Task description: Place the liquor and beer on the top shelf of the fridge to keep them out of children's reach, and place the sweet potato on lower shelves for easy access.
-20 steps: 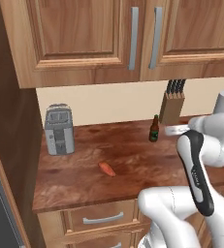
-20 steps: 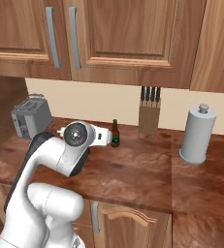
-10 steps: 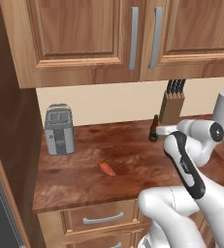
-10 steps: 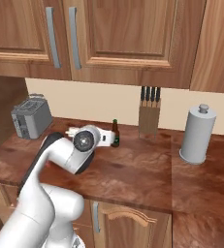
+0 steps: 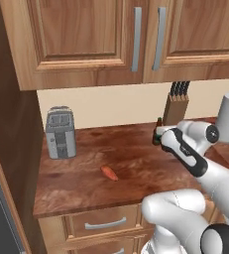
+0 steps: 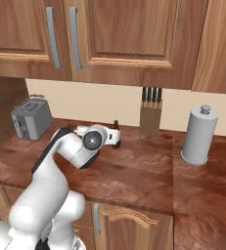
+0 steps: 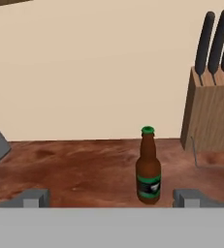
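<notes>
Because the beer [image 7: 148, 168] is glass, it looks hard, smooth and a bit slippery, and it could break if it tips over. It stands upright at the far side of the counter [image 5: 136, 163], just left of the knife block [image 7: 211, 114]. The gripper [image 7: 112, 197] is spread wide and holds nothing (the bottle stands just ahead of it). Grab the fat lower body, not the thin neck.

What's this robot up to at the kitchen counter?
The white arm is reaching toward a slim brown beer bottle standing upright on the wooden counter, near the knife block. Its gripper is open and level with the bottle, not touching it yet. A small sweet potato lies on the counter, not far from the toaster.
</notes>
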### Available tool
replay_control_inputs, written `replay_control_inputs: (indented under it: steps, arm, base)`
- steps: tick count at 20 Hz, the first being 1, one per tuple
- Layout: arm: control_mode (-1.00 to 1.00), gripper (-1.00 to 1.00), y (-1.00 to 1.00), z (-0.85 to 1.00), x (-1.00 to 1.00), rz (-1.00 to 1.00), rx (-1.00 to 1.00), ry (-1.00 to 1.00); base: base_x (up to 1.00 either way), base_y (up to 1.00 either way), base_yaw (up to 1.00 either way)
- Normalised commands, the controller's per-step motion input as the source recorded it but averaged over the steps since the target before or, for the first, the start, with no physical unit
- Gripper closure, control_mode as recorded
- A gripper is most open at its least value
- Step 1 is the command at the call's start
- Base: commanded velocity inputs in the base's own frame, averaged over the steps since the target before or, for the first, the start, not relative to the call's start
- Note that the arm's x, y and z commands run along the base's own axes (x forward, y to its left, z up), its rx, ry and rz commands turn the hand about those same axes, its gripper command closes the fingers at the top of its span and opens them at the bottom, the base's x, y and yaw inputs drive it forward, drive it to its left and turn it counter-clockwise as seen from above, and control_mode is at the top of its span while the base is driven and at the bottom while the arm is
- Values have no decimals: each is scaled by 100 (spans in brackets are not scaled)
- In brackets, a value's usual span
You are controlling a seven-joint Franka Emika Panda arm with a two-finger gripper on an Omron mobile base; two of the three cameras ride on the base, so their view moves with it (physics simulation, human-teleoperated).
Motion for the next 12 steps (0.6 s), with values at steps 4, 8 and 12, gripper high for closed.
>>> replay_control_inputs:
  steps: [4,8,12]
  arm:
    - [-100,-100,-11,0,21,0,0,5]
    - [-100,-100,-7,-1,13,0,-1,10]
    - [-100,-100,-9,-4,17,0,-2,9]
  base:
    - [0,0,0]
    - [0,0,0]
    - [0,0,0]
